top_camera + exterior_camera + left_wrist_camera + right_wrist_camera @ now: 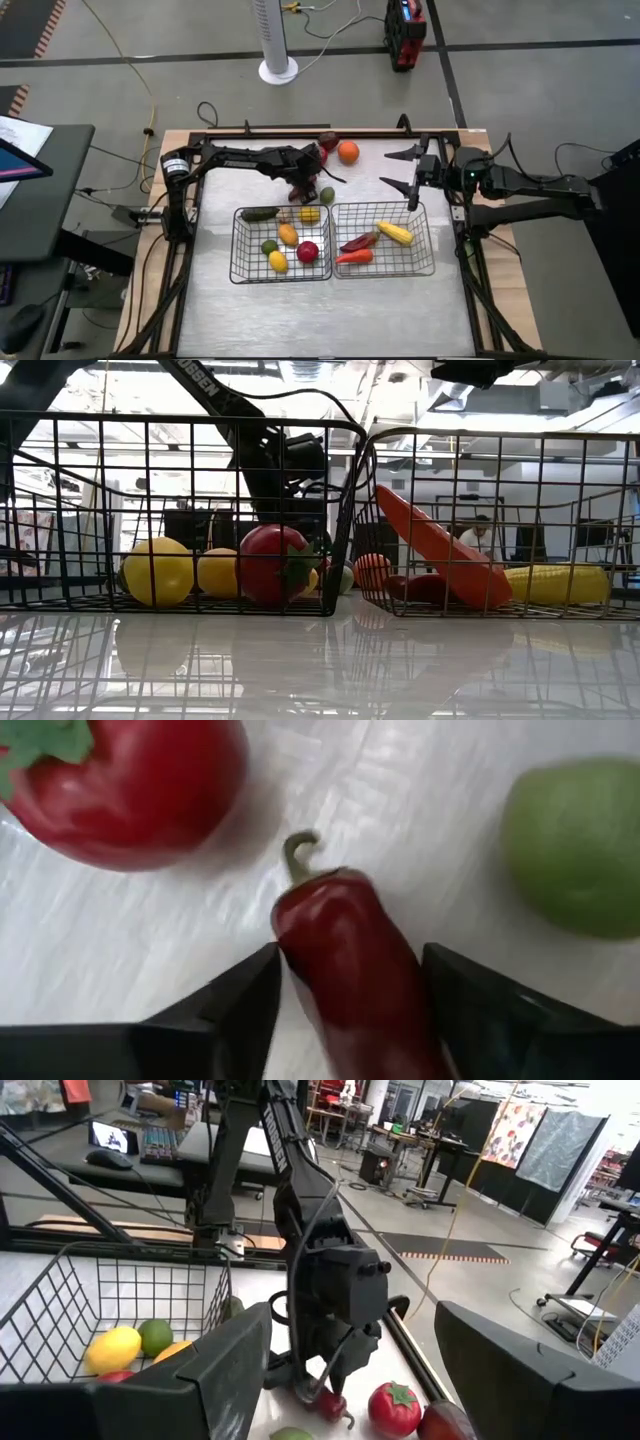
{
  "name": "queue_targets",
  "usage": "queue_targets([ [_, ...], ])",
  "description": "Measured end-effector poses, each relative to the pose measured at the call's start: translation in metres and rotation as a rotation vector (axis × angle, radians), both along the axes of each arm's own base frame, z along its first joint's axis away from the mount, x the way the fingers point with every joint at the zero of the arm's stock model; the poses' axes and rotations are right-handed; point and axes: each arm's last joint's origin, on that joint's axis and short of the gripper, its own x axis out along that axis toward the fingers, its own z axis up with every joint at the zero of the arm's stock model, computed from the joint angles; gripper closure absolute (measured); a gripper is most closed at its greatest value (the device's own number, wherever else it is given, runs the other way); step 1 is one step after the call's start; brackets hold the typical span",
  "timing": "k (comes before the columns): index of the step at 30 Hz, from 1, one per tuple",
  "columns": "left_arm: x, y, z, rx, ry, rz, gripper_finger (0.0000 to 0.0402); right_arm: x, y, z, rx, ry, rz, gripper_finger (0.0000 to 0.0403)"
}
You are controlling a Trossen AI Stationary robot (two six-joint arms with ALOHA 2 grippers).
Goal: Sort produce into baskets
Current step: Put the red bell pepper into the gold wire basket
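Down low, left pincer (350,1010) — fingers apart — around glossy dark-red, curl-stemmed pepper (350,970).

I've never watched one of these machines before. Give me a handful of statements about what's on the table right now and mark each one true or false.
1. The left gripper has its fingers on either side of a long red pepper. True.
2. That pepper already lies in a basket. False: it lies on the bare table, outside both.
3. The corn cob is in the right basket. True.
4. The right gripper carries a fruit. False: it is open and empty, waiting behind the right basket.
5. The orange sits in the left basket. False: it is on the table behind the baskets.
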Motion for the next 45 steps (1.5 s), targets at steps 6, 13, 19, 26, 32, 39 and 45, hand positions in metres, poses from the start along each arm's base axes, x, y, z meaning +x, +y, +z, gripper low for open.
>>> queue_targets([
  [6,-0.001,-0.001,0.002,-0.006,0.023,-0.027,0.027,0.0,0.0,0.0,0.0,0.0,0.0,0.0093],
  [13,0.003,0.0,0.023,-0.032,0.038,-0.082,0.0287,0.0,0.0,0.0,0.0,0.0,0.0,0.0093],
  [19,0.008,0.0,0.07,-0.023,-0.048,-0.16,0.0281,0.0,0.0,-0.001,0.001,0.008,-0.001,0.0093],
  [26,0.016,-0.012,0.115,-0.068,-0.271,-0.304,0.0281,0.0,0.0,-0.001,0.001,0.009,-0.001,0.0093],
  [32,0.035,-0.038,0.132,-0.074,-0.433,-0.453,0.0281,0.0,0.0,0.001,-0.006,-0.01,-0.001,0.0093],
  [39,0.049,-0.071,0.139,0.009,-0.502,-0.577,0.028,-0.004,0.0,0.003,-0.009,-0.024,-0.012,0.0093],
  [45,0.053,-0.09,0.141,0.005,-0.523,-0.622,0.028,-0.009,0.0,0.005,-0.006,-0.039,-0.014,0.0093],
])
